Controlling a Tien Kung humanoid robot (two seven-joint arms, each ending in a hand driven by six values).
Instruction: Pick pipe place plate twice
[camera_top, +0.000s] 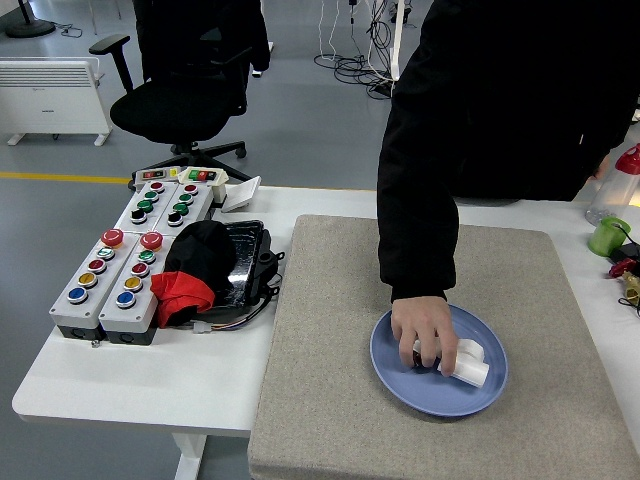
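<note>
Grey, coarse-woven felt forms a square mat (420, 300) that covers the right part of the white worktop (130, 385). On the mat sits a round, smooth blue plate (400, 385) with a shallow raised rim. A person in a black sleeve (415, 210) leans in from the far side, the arm reaching straight down to the plate; the person's hand (425, 330) lies palm down over the dish with its fingers curled around white plastic pipe fittings (468, 362). One short, chunky fitting shows beyond the fingertips, lying on the plate's right half; whatever else is under the palm is hidden. Left of the mat stand two grey button boxes (130, 255) with round red, green, yellow and blue caps, and beside them a black tray (250, 262) holding a black and red cloth bundle (190, 275). A green cup (609, 237) stands at the worktop's far right edge. No robot hand appears anywhere, so its state cannot be told.
</note>
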